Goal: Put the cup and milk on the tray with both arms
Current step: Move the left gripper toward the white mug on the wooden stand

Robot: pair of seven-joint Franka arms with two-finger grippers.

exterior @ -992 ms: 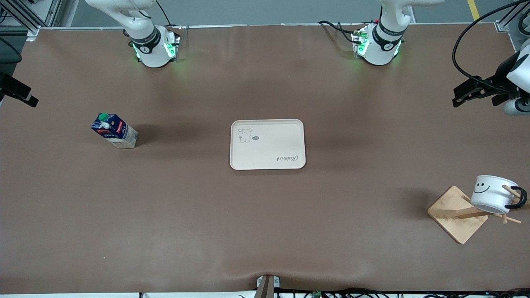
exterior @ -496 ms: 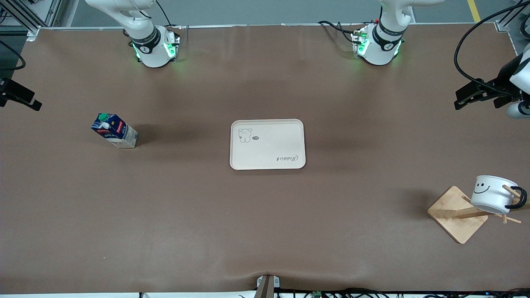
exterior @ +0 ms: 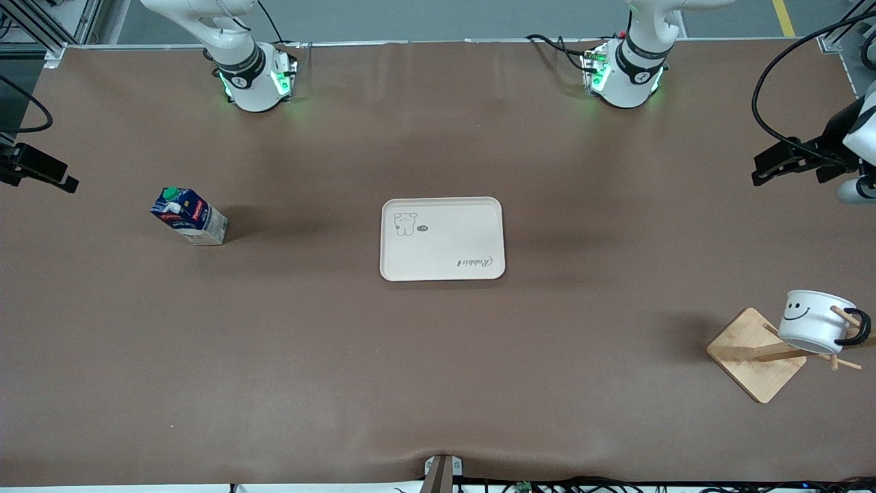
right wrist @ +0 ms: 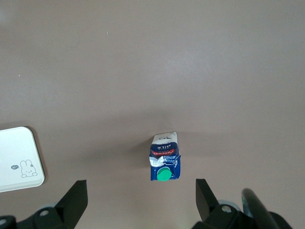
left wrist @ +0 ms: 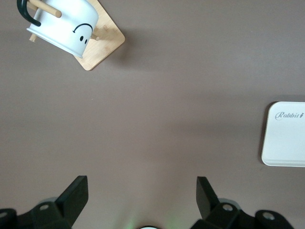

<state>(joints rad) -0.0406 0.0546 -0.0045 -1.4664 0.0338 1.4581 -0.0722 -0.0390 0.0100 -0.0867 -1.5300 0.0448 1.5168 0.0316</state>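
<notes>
left tool (left wrist: 141, 195) and right tool (right wrist: 141, 195) gape wide, empty; cup (exterior: 814, 322) hangs on wooden rack (exterior: 756, 355).

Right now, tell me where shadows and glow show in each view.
Front view: soft shadows lie beside the milk, the tray and the wooden rack; green glow rings both bases. Left wrist view: a shadow lies beside the rack under the cup. Right wrist view: even light, with a faint shadow by the milk.

A brown mat (exterior: 438, 383) covers the whole table.
</notes>
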